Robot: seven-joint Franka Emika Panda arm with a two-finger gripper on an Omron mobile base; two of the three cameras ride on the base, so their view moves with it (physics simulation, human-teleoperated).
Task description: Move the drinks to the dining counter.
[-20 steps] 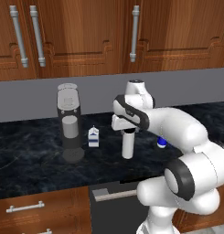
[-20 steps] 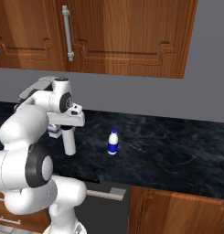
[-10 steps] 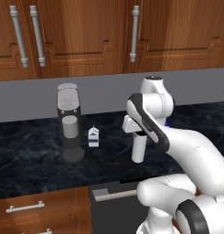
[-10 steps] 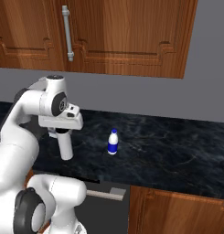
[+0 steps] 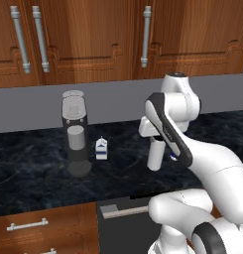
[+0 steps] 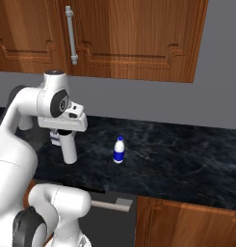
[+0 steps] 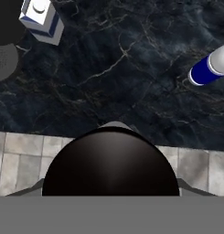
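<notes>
The jaws are clamped on the tall white cylinder (image 5: pixel 155 155), which hangs upright above the counter (image 5: pixel 33 171). On the counter, the small carton (image 5: pixel 101 149) stands just beside the coffee machine (image 5: pixel 75 133); the small bottle (image 6: pixel 119 150) stands upright on the cylinder's other side.

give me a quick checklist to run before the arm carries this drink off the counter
1. Tall white cylinder held in the gripper: ok, it hangs under the hand, black cap close to the hand camera.
2. Cylinder lifted off the counter: cannot tell, its base sits near the front edge.
3. Small carton upright: ok, beside the coffee machine, apart from the arm.
4. Small bottle upright: ok, standing alone on the counter.
5. Dining counter in sight: not ok.
</notes>
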